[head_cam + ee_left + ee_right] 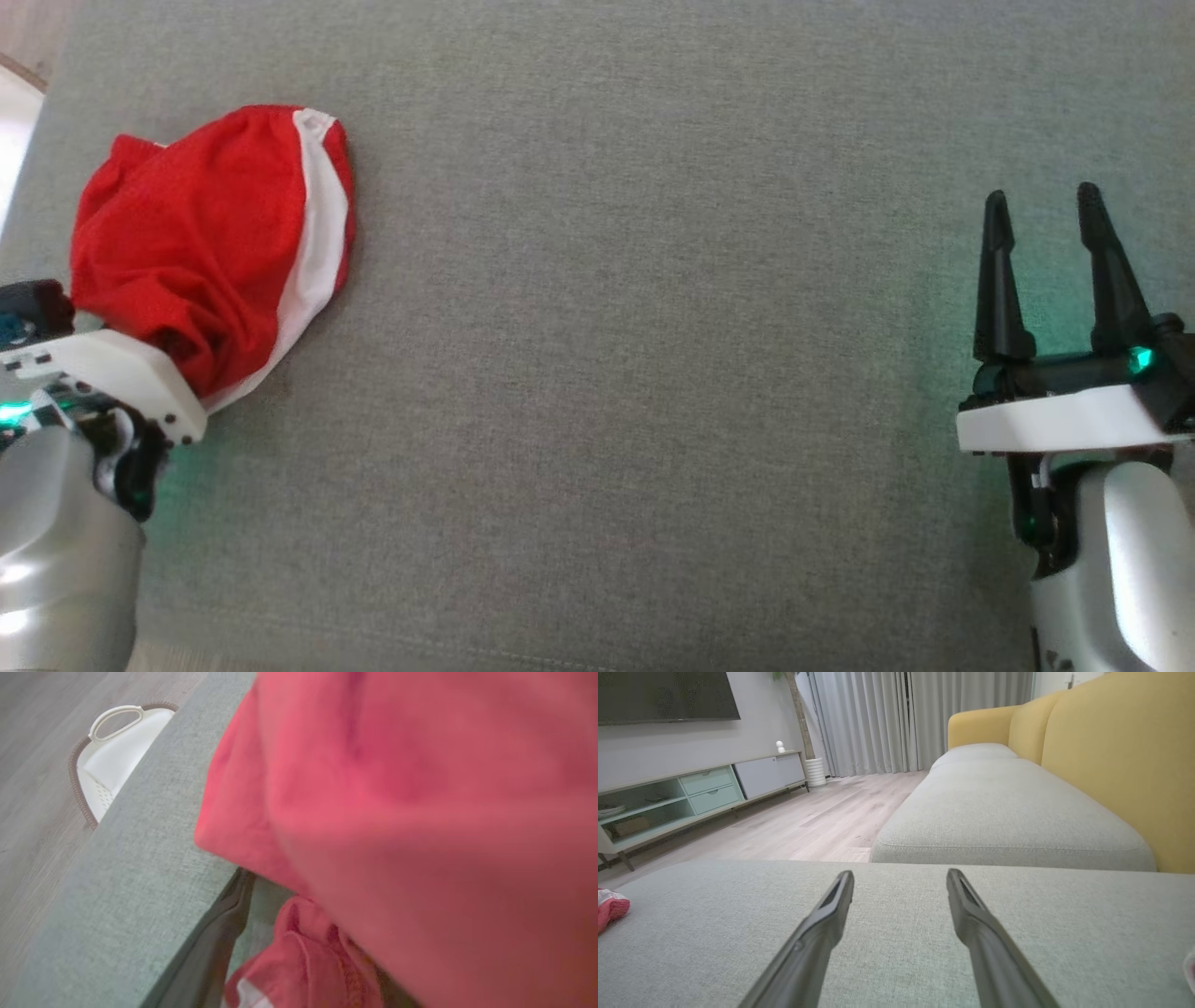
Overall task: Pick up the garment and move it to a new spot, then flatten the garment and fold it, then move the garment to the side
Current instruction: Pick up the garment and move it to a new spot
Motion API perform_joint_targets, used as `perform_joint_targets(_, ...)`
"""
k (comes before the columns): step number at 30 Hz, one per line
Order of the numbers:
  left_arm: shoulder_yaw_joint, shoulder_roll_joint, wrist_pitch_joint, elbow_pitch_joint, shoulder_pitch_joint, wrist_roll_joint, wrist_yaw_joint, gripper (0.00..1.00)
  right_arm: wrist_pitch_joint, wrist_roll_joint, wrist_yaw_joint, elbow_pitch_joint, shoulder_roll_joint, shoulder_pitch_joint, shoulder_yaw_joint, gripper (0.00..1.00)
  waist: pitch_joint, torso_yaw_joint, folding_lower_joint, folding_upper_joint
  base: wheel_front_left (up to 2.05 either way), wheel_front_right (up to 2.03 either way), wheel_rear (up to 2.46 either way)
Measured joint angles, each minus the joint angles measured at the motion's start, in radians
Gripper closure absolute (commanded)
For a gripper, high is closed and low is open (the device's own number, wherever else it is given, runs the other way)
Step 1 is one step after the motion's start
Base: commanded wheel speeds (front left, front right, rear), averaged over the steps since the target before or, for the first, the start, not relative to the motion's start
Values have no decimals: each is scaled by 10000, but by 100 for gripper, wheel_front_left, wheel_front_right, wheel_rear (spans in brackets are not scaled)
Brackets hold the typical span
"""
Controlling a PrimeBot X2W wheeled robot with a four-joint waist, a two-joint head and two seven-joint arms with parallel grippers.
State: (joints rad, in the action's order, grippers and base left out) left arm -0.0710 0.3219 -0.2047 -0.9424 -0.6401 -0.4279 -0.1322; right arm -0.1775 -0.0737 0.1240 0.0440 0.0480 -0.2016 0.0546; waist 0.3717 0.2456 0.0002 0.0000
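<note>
Red garment (205,243) with white stripe, bunched at the far left of the grey cushion (653,373), draped over the left gripper (121,373), whose jaws stand released beneath the cloth. Right gripper (1044,219), 2 fingers spread and empty, at near right.

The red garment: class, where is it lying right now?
In the head view the red garment lies bunched at the upper left of the grey cushion, against the left arm, far across from the right gripper.

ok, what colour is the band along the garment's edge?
White band, running down the side of the crumpled red fabric garment. Head view shows it best.
</note>
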Motion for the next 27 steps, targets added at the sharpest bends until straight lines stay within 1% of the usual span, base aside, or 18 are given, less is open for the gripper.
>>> perform_joint_targets(1, -111, 56, 2, -31, -59, -146, 0, 0, 15, 23, 0, -6, 0, 1, -23, 0, 22, -40, -1, 0, 0, 0, 0)
perform_joint_targets(3, -376, 219, 173, -82, -115, -343, -2, 100, 15, 36, 0, 6, 0, 6, -42, 0, -15, -116, 0, 0, 0, 0, 0)
perform_joint_targets(6, -564, 318, 888, -67, -100, -711, -2, 100, 12, 35, 0, 40, 0, 10, -42, 0, -206, -207, -3, 0, 0, 0, 0)
perform_joint_targets(11, -573, 713, 2709, 351, -103, -1051, 0, 100, -155, -238, 0, 391, 0, 68, -148, 0, -724, -376, -3, 0, 0, 0, 0)
perform_joint_targets(14, -642, 798, 3603, 993, -95, -1315, 0, 100, -301, -454, 0, 663, 0, 86, -240, 0, -1107, -513, -3, 0, 0, 0, 0)
perform_joint_targets(16, -767, 846, 3988, 1555, -81, -1459, 0, 100, -355, -596, 0, 809, 0, 117, -282, 0, -1374, -611, -3, 0, 0, 0, 0)
perform_joint_targets(17, -823, 911, 4247, 2213, -37, -1603, -2, 100, -435, -731, 0, 955, 0, 185, -322, 0, -1646, -715, -3, 0, 0, 0, 0)
perform_joint_targets(21, -660, 1085, 4452, 3607, 304, -1636, 6, 100, -529, -993, 0, 1183, -2, 546, -405, 0, -2184, -927, -5, 0, 0, 0, 0)
perform_joint_targets(24, -675, 1164, 4429, 4801, 720, -1605, 102, 100, -617, -1133, 0, 1264, -4, 625, -527, 0, -2425, -1168, -5, 1, 0, 0, 0)
perform_joint_targets(27, -1095, 1151, 3893, 5985, 1078, -1432, 286, 100, -635, -1275, 0, 1294, -6, 618, -602, 0, -2529, -1454, -4, 0, 0, 0, 0)
